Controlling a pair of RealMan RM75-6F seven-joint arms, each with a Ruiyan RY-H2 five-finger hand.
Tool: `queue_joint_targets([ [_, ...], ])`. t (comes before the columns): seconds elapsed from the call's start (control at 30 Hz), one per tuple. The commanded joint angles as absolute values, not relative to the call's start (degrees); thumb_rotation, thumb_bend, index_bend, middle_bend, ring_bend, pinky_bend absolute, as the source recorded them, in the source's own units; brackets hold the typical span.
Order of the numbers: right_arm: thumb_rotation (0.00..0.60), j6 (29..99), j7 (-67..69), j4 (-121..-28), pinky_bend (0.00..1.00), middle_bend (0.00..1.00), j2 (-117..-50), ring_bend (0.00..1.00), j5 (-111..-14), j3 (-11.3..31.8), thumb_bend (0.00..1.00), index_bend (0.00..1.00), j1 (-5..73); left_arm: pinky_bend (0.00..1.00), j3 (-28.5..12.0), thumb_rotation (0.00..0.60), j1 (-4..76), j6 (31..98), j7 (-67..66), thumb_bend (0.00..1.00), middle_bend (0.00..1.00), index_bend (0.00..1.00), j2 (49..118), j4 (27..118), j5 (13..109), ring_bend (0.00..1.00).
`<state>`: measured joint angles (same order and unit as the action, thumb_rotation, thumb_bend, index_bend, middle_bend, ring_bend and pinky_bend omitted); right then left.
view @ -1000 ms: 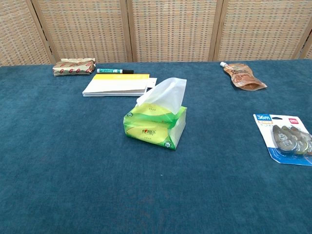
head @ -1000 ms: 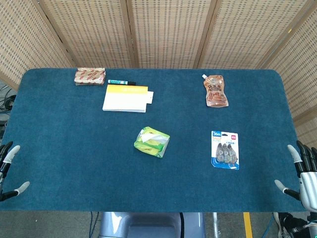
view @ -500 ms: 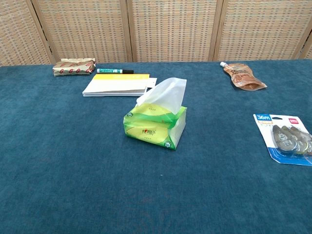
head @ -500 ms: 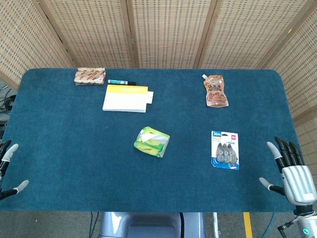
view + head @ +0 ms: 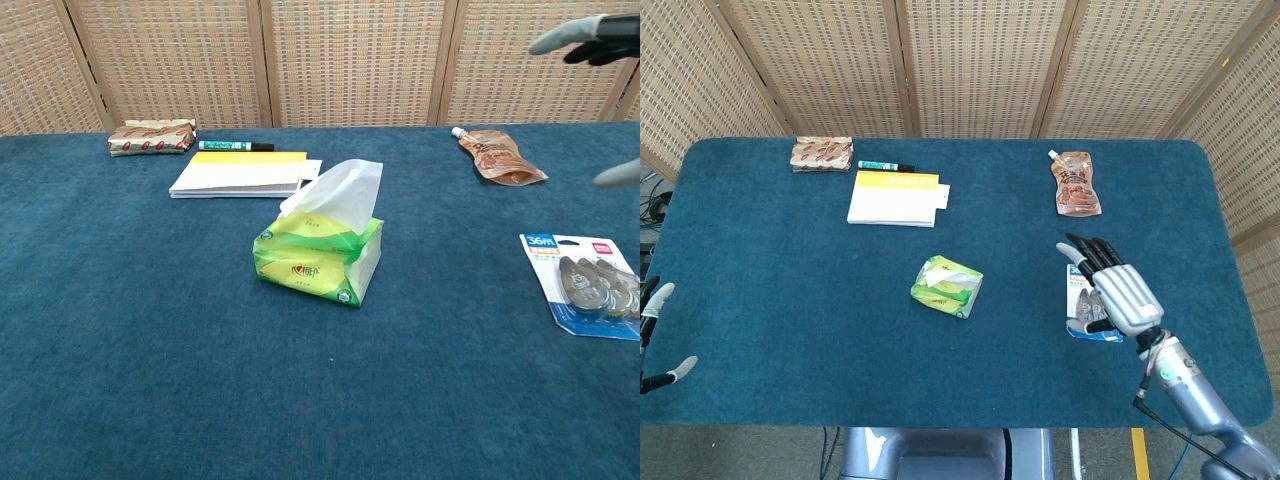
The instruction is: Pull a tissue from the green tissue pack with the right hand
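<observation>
The green tissue pack (image 5: 947,286) (image 5: 317,255) lies near the middle of the blue table, with a white tissue (image 5: 336,188) sticking up out of its slot. My right hand (image 5: 1113,289) hovers above the table to the right of the pack, fingers spread and empty; in the chest view only its fingertips (image 5: 572,37) show at the top right corner. My left hand (image 5: 654,340) stays at the table's near left edge, fingers apart, holding nothing.
A blister card of correction tapes (image 5: 1092,310) (image 5: 586,287) lies partly under my right hand. A brown pouch (image 5: 1076,184) lies at the back right. A notepad (image 5: 894,198), a marker (image 5: 885,165) and a wrapped pack (image 5: 822,153) sit at the back left.
My right hand has risen from the table's near right edge and moved left and forward over the correction tape card. The pack and tissue have not moved.
</observation>
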<state>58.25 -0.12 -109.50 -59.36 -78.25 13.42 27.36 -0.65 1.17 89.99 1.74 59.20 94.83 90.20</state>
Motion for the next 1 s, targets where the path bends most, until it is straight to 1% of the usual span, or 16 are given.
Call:
queue_joint_targets([
  [0.03, 0.6, 49.4, -8.4, -110.3, 0.0, 0.0, -65.4, 0.0, -62.9, 17.8, 0.0, 0.0, 38.1, 0.0, -0.9, 0.6, 1.4, 89.3, 2.4, 0.0, 0.0, 0.0, 58.8, 95.0, 89.4, 0.0],
  [0.1, 0.6, 48.8, -12.8, -108.5, 0.0, 0.0, -68.5, 0.0, -57.2, 18.0, 0.01, 0.01, 41.6, 0.0, -1.1, 0.6, 1.6, 88.8, 3.3, 0.0, 0.0, 0.0, 58.5, 95.0, 88.7, 0.0],
  [0.17, 0.6, 49.6, -16.8, -107.3, 0.01, 0.01, -71.1, 0.0, -52.6, 18.0, 0.02, 0.02, 44.3, 0.0, -1.3, 0.6, 1.7, 88.4, 4.1, 0.0, 0.0, 0.0, 58.1, 95.1, 88.2, 0.0],
  [0.33, 0.6, 52.3, -23.9, -105.1, 0.09, 0.05, -76.9, 0.0, -43.7, 17.4, 0.04, 0.05, 49.6, 0.0, -1.8, 0.6, 2.2, 87.3, 5.8, 0.0, 0.0, 0.0, 57.2, 95.8, 86.9, 0.0],
  [0.43, 0.6, 53.4, -25.9, -103.5, 0.13, 0.08, -80.5, 0.03, -40.1, 17.2, 0.05, 0.09, 52.0, 0.0, -2.0, 0.6, 2.3, 86.9, 6.7, 0.0, 0.0, 0.0, 56.7, 96.0, 86.2, 0.0],
  [0.53, 0.6, 54.3, -26.8, -101.1, 0.19, 0.15, -84.4, 0.1, -37.7, 17.3, 0.06, 0.15, 54.0, 0.0, -2.1, 0.6, 2.4, 86.6, 7.7, 0.0, 0.0, 0.0, 56.3, 95.9, 85.9, 0.0],
  [0.57, 0.6, 54.9, -27.1, -100.1, 0.22, 0.19, -85.8, 0.13, -37.3, 17.3, 0.07, 0.18, 54.7, 0.0, -2.1, 0.6, 2.4, 86.5, 8.1, 0.0, 0.0, 0.0, 56.2, 95.8, 85.9, 0.0],
  [0.7, 0.6, 57.3, -27.0, -95.6, 0.31, 0.35, -91.1, 0.26, -37.1, 17.5, 0.16, 0.3, 56.1, 0.0, -2.0, 0.6, 2.5, 86.1, 9.3, 0.0, 0.0, 0.0, 56.0, 95.4, 85.9, 0.0],
  [0.83, 0.6, 58.7, -26.8, -90.4, 0.4, 0.44, -95.0, 0.35, -37.7, 17.1, 0.24, 0.39, 56.6, 0.0, -1.9, 0.6, 2.6, 85.7, 10.4, 0.0, 0.0, 0.0, 55.7, 94.9, 86.0, 0.0],
  [0.9, 0.6, 59.4, -26.6, -89.4, 0.5, 0.51, -95.7, 0.42, -38.4, 16.9, 0.32, 0.47, 56.5, 0.0, -1.9, 0.6, 2.6, 85.6, 10.8, 0.0, 0.0, 0.0, 55.7, 94.7, 85.9, 0.0],
  [1.0, 0.6, 60.4, -26.1, -88.5, 0.61, 0.61, -96.2, 0.52, -40.1, 16.7, 0.41, 0.58, 56.1, 0.0, -1.9, 0.6, 2.7, 85.6, 11.1, 0.0, 0.0, 0.0, 55.6, 94.5, 85.9, 0.0],
])
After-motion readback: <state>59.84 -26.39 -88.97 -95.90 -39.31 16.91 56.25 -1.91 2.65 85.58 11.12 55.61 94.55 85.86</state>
